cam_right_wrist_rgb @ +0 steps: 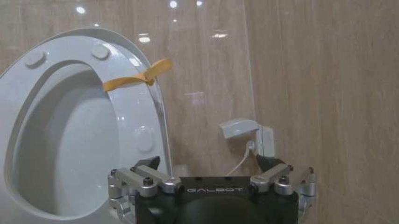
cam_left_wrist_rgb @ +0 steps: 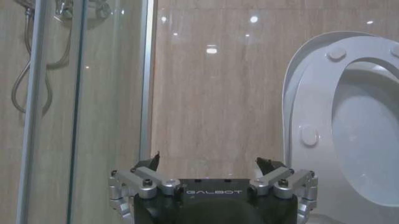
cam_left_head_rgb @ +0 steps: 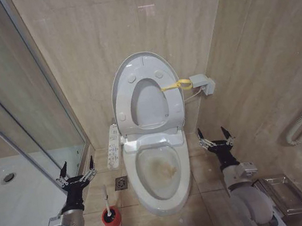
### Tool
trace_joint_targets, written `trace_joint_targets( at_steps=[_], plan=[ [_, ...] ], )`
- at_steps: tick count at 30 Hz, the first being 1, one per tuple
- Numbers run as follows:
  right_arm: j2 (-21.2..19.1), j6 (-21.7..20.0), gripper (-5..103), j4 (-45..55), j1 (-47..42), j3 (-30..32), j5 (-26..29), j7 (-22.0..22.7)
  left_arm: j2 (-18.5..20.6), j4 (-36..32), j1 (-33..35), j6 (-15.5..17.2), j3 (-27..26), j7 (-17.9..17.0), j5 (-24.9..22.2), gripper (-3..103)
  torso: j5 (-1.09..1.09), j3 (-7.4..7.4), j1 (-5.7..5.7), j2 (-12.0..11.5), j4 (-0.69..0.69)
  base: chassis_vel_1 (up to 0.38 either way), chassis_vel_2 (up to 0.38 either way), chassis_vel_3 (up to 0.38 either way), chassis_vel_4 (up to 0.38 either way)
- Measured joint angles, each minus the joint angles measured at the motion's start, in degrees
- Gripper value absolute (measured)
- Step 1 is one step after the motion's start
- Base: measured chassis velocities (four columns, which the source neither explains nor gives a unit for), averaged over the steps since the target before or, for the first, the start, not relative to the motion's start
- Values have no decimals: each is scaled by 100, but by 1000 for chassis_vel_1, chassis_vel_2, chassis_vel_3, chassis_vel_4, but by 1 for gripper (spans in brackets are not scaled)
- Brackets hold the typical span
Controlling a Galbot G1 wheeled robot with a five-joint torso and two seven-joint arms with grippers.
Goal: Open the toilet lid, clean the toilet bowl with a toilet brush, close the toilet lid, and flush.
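Lid (cam_left_head_rgb: 142,68) is up, both grippers, left (cam_left_head_rgb: 76,172) and right (cam_left_head_rgb: 214,138), hang open and empty, so we reckon a sloppy grab could tip the brush (cam_left_head_rgb: 106,204) out of its cup.

My toilet lid (cam_left_head_rgb: 142,68) looks like glossy white plastic, its strap (cam_left_head_rgb: 176,85) yellow webbing. My toilet bowl (cam_left_head_rgb: 160,172) is smooth glazed ceramic, stained brown inside. My 2 grippers show brushed metal over matt black housing. Wall tiles (cam_left_head_rgb: 96,29) shine, polished.
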Motion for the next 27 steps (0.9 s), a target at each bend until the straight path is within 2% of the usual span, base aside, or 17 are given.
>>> trace_joint_targets(
  at_steps=[27],
  plan=[
    [32, -52, 100, 56, -17, -3, -59, -1, 0, 0, 0, 0, 0, 0, 0, 100, 0, 0, 0, 0, 0, 0, 0, 0, 0]
  ],
)
